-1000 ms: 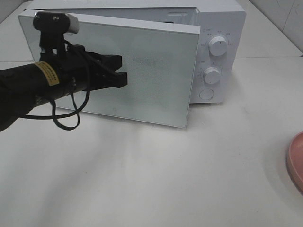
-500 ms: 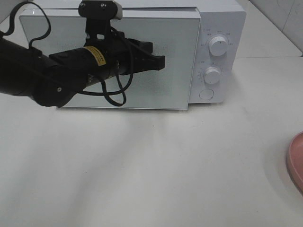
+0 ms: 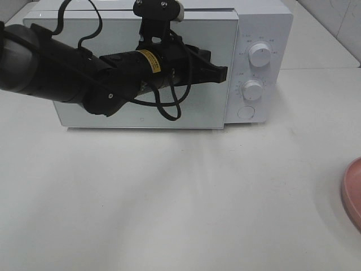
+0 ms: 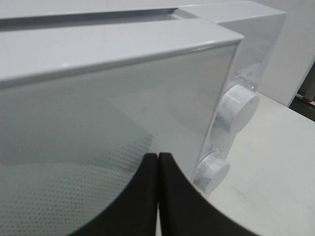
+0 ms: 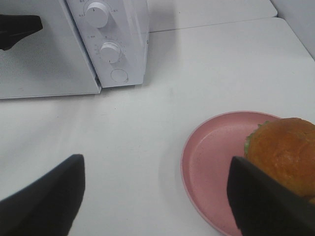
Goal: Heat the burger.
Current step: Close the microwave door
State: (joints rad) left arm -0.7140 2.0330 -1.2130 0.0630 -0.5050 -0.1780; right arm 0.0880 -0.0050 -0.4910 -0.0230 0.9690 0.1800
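My left end effector (image 3: 223, 71) is pinched together with nothing in it, tips pressed flat against the frosted grey glass door (image 3: 113, 68) of the white box microwave (image 3: 265, 22). Blunt closed tips make a decent pusher, which I judge is the reason for that pose. Contact point sits toward the door's 3 o'clock edge, just beside the control panel. In the high view the door looks slightly ajar; the left wrist view shows a dark seam along the top, so I can't say it's fully latched.

My right end effector (image 5: 157, 196) stands wide apart, empty, hanging over the white worktop (image 3: 197, 197). Between its fingers, toward 4 o'clock in the high view, sits the round pink plate (image 5: 206, 162). The round burger with glossy golden-brown bun and green lettuce frill (image 5: 283, 150) is on that plate, well apart from the microwave, not inside it. Judgement: the heating step isn't started, burger not loaded yet.

Materials: door glass is smooth, reflective, with a dotted mesh print low down. Two white round knobs (image 3: 259, 55) are stacked on the panel, and a round button (image 3: 246, 112) sits below them. Plate is matte with a shallow rim. Worktop is matte and plain.
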